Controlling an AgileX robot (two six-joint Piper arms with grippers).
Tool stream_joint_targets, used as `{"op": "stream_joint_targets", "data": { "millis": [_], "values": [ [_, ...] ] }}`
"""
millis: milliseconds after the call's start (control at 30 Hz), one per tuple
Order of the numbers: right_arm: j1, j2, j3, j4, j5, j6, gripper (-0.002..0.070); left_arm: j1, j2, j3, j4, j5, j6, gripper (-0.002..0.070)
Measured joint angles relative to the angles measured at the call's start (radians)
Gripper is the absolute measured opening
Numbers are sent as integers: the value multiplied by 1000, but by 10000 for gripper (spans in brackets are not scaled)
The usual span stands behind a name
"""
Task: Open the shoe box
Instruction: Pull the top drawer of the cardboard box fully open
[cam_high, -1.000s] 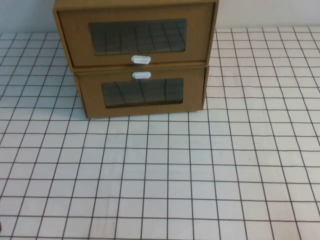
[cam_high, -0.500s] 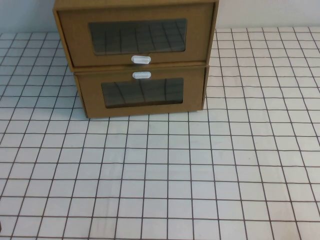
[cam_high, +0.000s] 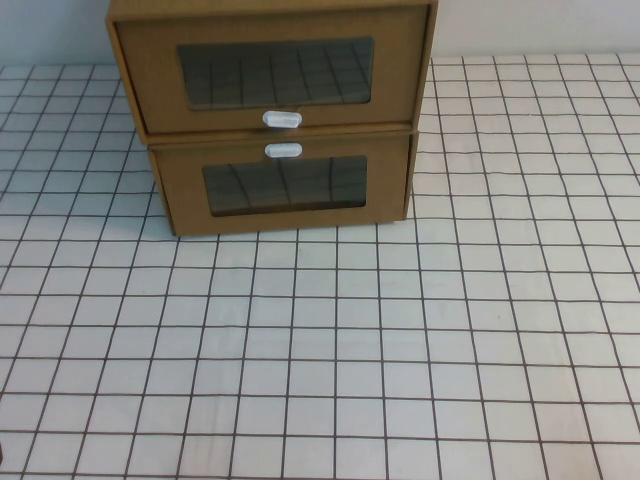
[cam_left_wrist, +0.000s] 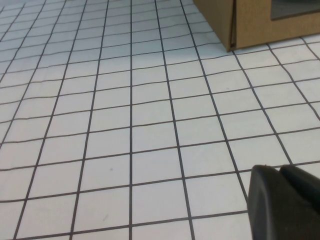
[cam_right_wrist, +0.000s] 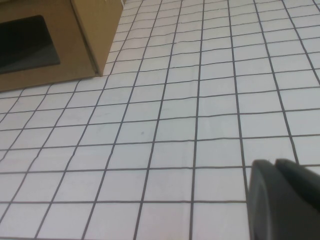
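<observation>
Two brown cardboard shoe boxes stand stacked at the back of the table. The upper box (cam_high: 272, 65) and the lower box (cam_high: 285, 185) each have a dark window and a small white handle: upper handle (cam_high: 282, 119), lower handle (cam_high: 284, 150). Both fronts are closed. A corner of the lower box shows in the left wrist view (cam_left_wrist: 260, 22) and in the right wrist view (cam_right_wrist: 55, 40). Neither arm appears in the high view. My left gripper (cam_left_wrist: 279, 168) is shut and empty, low over the cloth. My right gripper (cam_right_wrist: 275, 162) is shut and empty too, well short of the boxes.
A white cloth with a black grid (cam_high: 330, 340) covers the table from the boxes to the near edge. A pale wall (cam_high: 540, 25) runs behind the boxes.
</observation>
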Motion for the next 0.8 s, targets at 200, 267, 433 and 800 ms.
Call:
{"op": "stream_joint_targets", "data": {
  "millis": [200, 267, 433, 800],
  "values": [
    [0, 0, 0, 0, 0, 0, -13, 0, 0, 0, 0, 0, 0, -2],
    [0, 0, 0, 0, 0, 0, -13, 0, 0, 0, 0, -4, 0, -2],
    [0, 0, 0, 0, 0, 0, -13, 0, 0, 0, -25, -58, -46, -2],
    [0, 0, 0, 0, 0, 0, -13, 0, 0, 0, -203, -329, -334, -2]
  ]
}}
